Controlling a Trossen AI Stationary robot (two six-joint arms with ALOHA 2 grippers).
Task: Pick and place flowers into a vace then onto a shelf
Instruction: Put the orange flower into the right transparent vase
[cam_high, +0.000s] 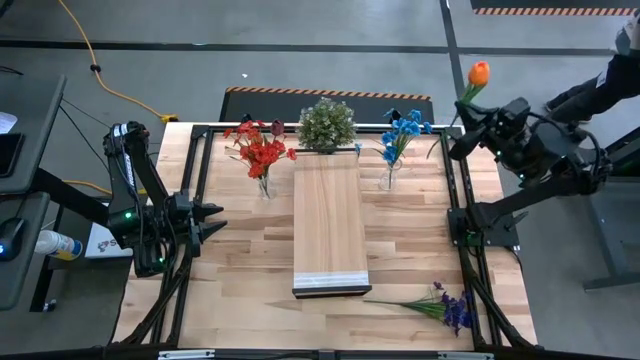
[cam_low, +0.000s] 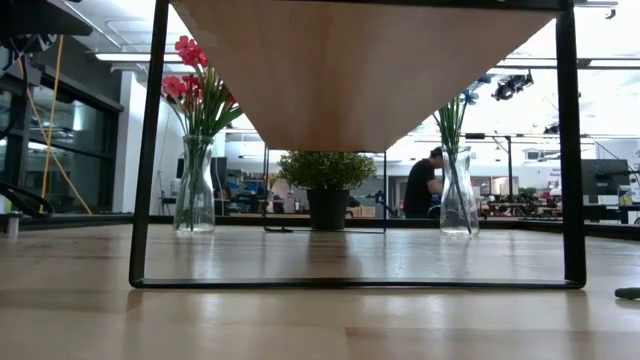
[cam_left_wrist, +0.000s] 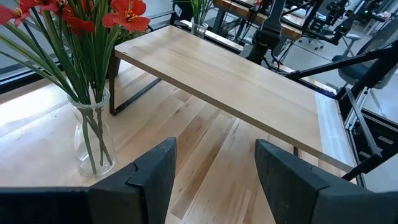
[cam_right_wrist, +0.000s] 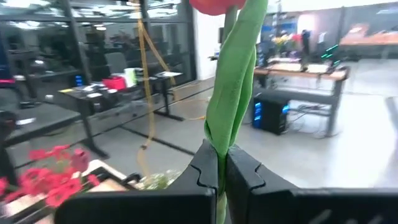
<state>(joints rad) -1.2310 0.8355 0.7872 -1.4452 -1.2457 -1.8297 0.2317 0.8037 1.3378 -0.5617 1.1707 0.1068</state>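
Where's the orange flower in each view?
High view: orange flower top right, held by the right gripper.
Low view: not in it.
Left wrist view: not in it.
Right wrist view: its green stem centre, clamped.
Shared landmark: red flowers, also in the right wrist view.

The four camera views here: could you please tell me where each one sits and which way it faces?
High view: overhead, looking straight down on the table; both arms show, left gripper and right gripper.
Low view: at tabletop height, looking level under the shelf; part of the left arm shows.
Left wrist view: on the left arm, facing the shelf past its open jaws.
Right wrist view: on the right arm, facing the room past jaws shut on the orange flower.
Shared: high, low and left wrist views all show the red flowers in their vase.
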